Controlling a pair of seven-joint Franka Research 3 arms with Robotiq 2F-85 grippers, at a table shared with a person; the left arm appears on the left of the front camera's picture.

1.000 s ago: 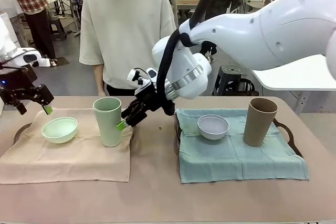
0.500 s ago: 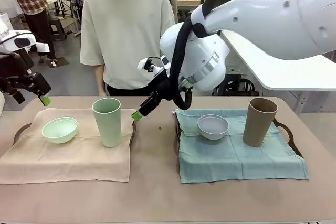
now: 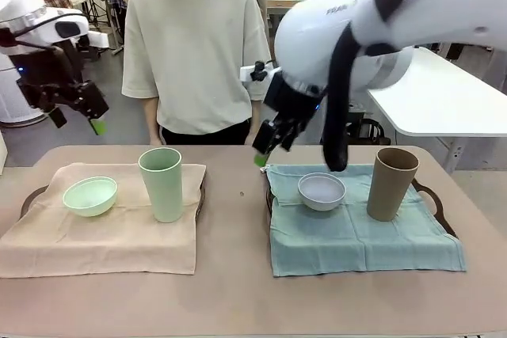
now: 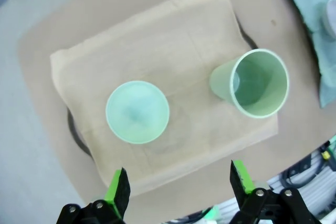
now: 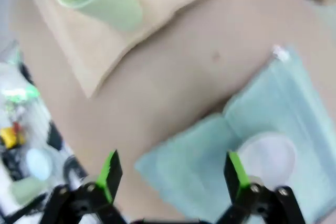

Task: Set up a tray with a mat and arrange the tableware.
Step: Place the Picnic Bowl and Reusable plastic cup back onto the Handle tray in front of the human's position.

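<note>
On the left, a beige mat [image 3: 103,231] covers a dark tray [image 3: 28,195] and carries a mint green bowl [image 3: 90,195] and a mint green tumbler [image 3: 162,184]. On the right, a teal mat [image 3: 356,235] over a second tray [image 3: 432,195] bears a pale bowl [image 3: 322,191] and a tan tumbler [image 3: 391,183]. My left gripper [image 3: 78,120] hangs open high above the left tray, looking down on the bowl [image 4: 137,112] and tumbler [image 4: 257,83]. My right gripper [image 3: 268,152] hovers open over the teal mat's left edge [image 5: 210,156], near the pale bowl [image 5: 265,153].
A person [image 3: 190,45] in a cream shirt stands at the table's far side, hands down. A white side table [image 3: 444,104] stands at the right rear. Bare tabletop [image 3: 238,219] runs between the two trays and along the front edge.
My right gripper has pulled away from the mint tumbler, rising and swinging right to the teal mat's edge. My left gripper has lifted higher and moved slightly right. The tableware has stayed put.
</note>
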